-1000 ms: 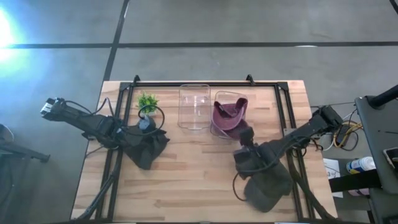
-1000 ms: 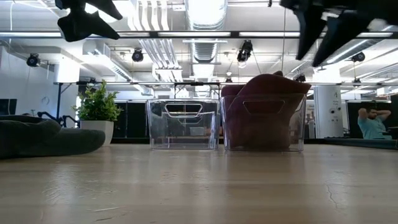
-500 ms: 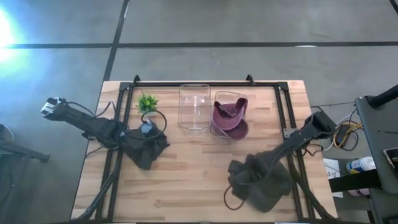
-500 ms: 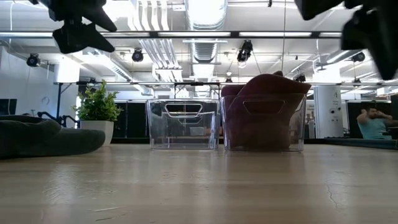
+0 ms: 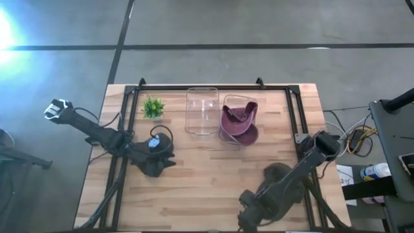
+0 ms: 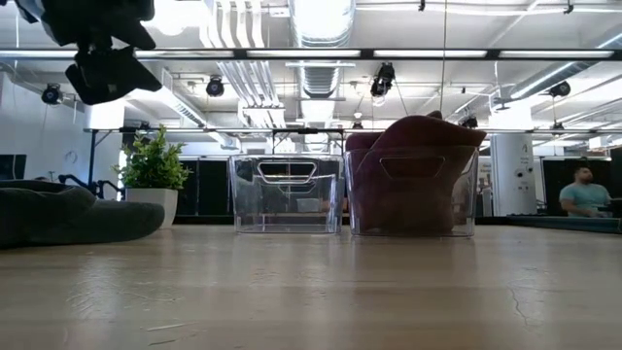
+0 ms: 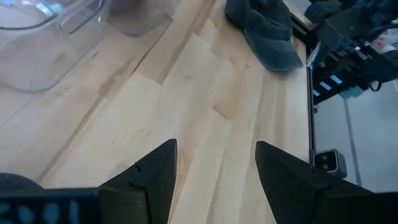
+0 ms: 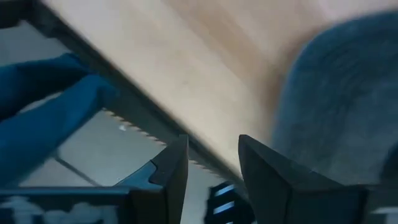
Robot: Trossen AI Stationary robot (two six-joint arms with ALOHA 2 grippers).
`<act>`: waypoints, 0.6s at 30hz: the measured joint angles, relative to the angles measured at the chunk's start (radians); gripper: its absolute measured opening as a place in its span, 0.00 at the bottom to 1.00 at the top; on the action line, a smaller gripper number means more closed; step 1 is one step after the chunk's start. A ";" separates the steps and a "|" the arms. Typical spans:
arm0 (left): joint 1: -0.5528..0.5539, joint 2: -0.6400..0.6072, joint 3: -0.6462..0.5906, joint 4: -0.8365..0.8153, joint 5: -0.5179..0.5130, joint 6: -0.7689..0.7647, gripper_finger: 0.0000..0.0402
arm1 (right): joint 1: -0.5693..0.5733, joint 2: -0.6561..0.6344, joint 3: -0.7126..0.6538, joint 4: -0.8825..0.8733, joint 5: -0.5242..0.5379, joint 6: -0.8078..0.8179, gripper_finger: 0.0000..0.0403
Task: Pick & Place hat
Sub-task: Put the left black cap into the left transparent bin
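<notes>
left jaws: released, nothing between them; both fingers (image 7: 155, 180) spread wide with bare table (image 5: 207, 168) showing in the gap
left jaws place: above the table's 9 o'clock side (12 = far edge in the high view), right over the left grey hat (image 5: 154, 165), not touching it in the low view
right jaws: apart, empty; fingers (image 8: 168, 174) with a clear gap between them
right jaws place: at the table's 6 o'clock edge, slightly toward 5, hanging over the edge rail
right grey hat (image 5: 278, 173): lying on the table at about 4 o'clock, just 1 o'clock of the right jaws, partly under the right arm (image 5: 304, 165); not gripped
left grey hat, low view (image 6: 68, 214): flat on the table, loose
left arm (image 5: 97, 129): comes in from 9 o'clock
maroon hat (image 5: 236, 120): inside the right clear bin (image 5: 253, 129), at about 1 o'clock from table centre; crown pokes above the bin rim
empty clear bin (image 5: 202, 111): at 12 o'clock, just beside the maroon hat's bin on its 9 o'clock side
plant (image 5: 153, 107): small pot at 10 o'clock, 12 o'clock of the left grey hat, apart from it
frame rail (image 5: 213, 86): black, along the 12 o'clock edge
background: person (image 6: 583, 190) far off behind the table in the low view
blue object (image 8: 50, 99): beyond the table edge in the right wrist view, cannot tell what it is
</notes>
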 joint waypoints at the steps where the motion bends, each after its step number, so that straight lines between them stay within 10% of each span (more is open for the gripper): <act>1: -0.004 0.000 -0.001 0.000 0.000 0.001 0.53 | 0.005 0.017 0.030 -0.011 0.000 0.026 0.34; 18: -0.010 0.000 -0.001 0.007 0.049 0.077 0.53 | 0.117 0.428 0.619 -0.569 -0.052 0.403 0.34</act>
